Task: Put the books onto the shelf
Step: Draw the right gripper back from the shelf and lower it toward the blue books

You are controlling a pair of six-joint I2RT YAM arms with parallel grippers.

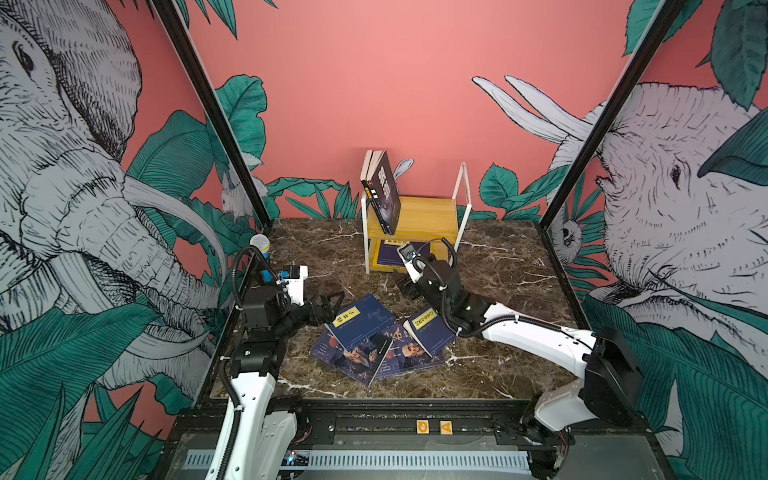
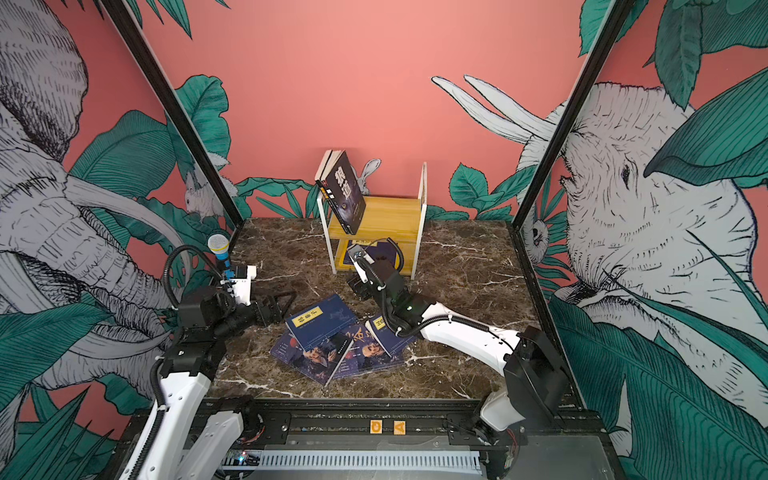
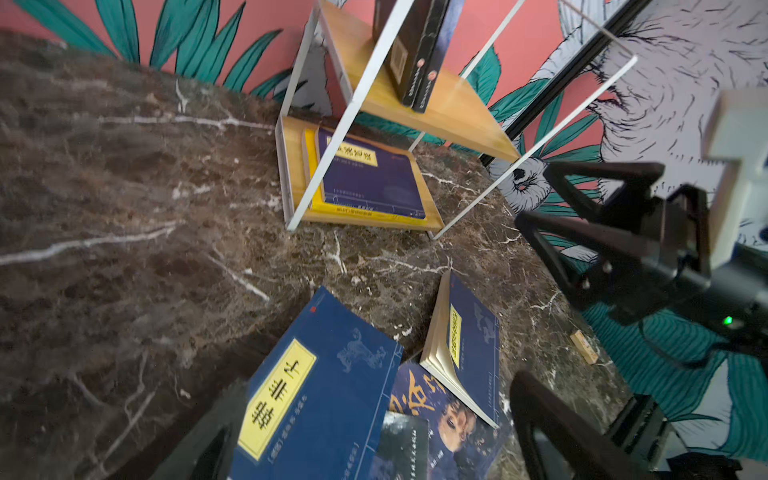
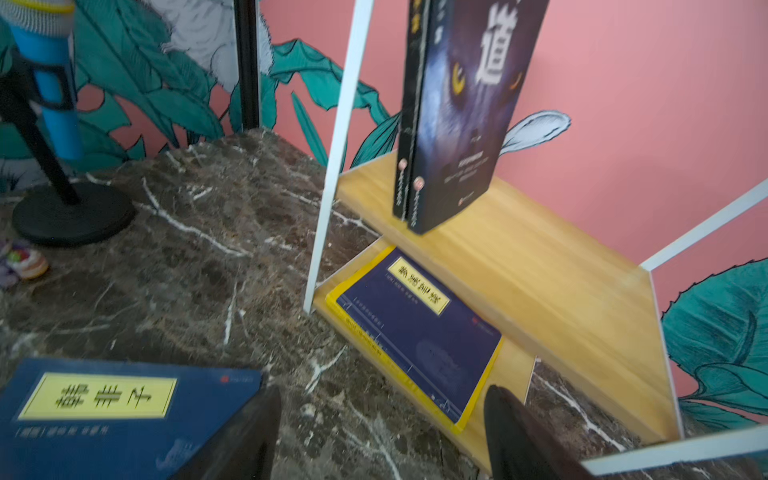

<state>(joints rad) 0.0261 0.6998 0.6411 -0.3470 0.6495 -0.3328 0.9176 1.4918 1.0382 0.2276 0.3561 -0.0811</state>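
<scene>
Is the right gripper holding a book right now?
No, the right gripper is open with nothing between its jaws, in front of the shelf.

Navy, yellow-labelled books (image 1: pixel 365 328); yellowish shelf (image 1: pixel 428 212) — white-framed; brown, white-veined table (image 1: pixel 324 249)

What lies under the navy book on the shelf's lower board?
The navy book lies flat on a yellow book, which rests on the lower board. Only the yellow book's edges show; its cover is hidden.
</scene>
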